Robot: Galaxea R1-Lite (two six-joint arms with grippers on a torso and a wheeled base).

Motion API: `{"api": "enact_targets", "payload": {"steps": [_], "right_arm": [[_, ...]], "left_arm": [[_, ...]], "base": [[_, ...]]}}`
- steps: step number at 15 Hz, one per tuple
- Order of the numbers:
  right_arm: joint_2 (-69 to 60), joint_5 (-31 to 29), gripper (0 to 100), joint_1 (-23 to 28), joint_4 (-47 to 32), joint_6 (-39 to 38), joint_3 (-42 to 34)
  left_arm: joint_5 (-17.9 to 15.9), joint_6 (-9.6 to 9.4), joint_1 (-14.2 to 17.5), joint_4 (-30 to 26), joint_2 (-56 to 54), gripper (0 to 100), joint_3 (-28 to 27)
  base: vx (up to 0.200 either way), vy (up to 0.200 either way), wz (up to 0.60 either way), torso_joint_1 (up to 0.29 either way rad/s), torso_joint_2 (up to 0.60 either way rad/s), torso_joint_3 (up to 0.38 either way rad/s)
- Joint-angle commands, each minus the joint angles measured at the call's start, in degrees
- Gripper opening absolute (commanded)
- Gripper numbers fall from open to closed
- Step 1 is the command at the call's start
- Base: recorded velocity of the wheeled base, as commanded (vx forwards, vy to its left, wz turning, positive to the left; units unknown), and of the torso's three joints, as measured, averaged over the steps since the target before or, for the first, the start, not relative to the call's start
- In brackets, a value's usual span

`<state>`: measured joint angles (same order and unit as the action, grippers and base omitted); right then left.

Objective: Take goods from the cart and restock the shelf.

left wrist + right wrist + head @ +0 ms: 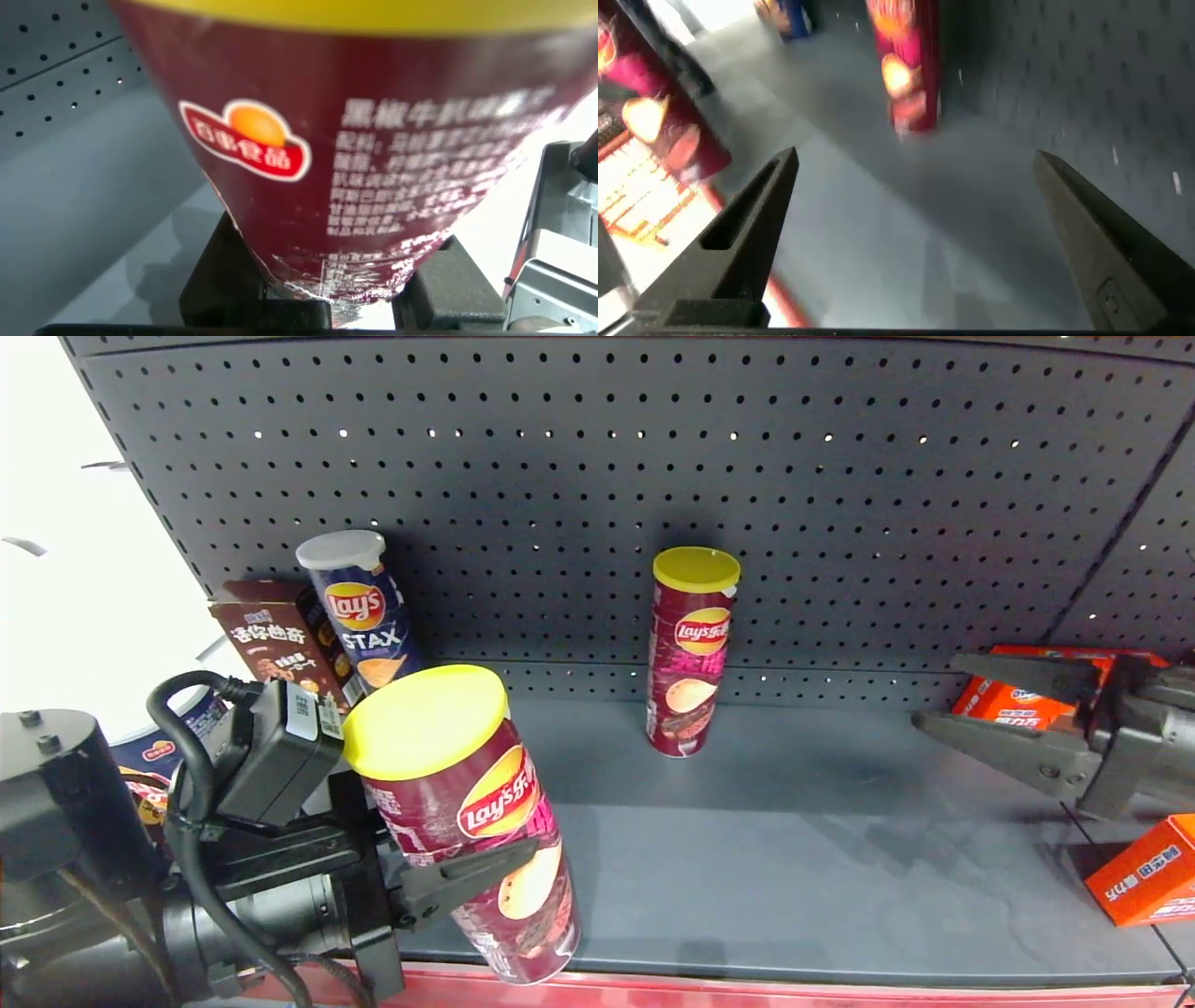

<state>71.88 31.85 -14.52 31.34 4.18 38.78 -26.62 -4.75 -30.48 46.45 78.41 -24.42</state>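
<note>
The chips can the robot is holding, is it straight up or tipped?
Tipped. The held can leans, its yellow lid toward the robot's left and its bottom toward the right, clamped in the left gripper.

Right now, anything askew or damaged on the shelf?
The held can hangs tilted in the left gripper, base over the front edge of the shelf. The shelved can stands upright; nothing looks spilled or dented.

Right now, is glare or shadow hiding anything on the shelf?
Head view: glare whites out everything past the left end of the shelf; nothing on it hidden, shadows soft. Left wrist view: white glare beside the held can. Right wrist view: white glare at the left and top left.
</note>
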Motion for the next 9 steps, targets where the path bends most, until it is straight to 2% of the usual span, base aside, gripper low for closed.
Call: {"api": "enact_targets", "payload": {"steps": [1,3,4,9], "right_arm": [[11.18,8.14,100,-0.77,10.93,0.21,1.39],[14.96,17.89,100,-0.60,16.73,0.39,2.35],[15.84,19.74,100,-0.51,17.70,0.56,2.79],[24.72,22.29,100,-0.60,18.40,3.03,10.53]], "left_arm": [[-0.01,0.01,0.07,0.05,0.16,0,0.16],[0.08,0.45,0.07,0.05,-0.01,0,0.34],[0.08,0.80,0.07,0.14,-0.01,0,0.25],[0.08,1.68,0.15,0.40,-0.10,0,-0.02]], "base": [[0.000,0.000,0.00,0.000,0.00,0.000],[0.000,0.000,0.00,0.000,0.00,0.000],[0.000,0.000,0.00,0.000,0.00,0.000],[0.000,0.000,0.00,0.000,0.00,0.000]]}}
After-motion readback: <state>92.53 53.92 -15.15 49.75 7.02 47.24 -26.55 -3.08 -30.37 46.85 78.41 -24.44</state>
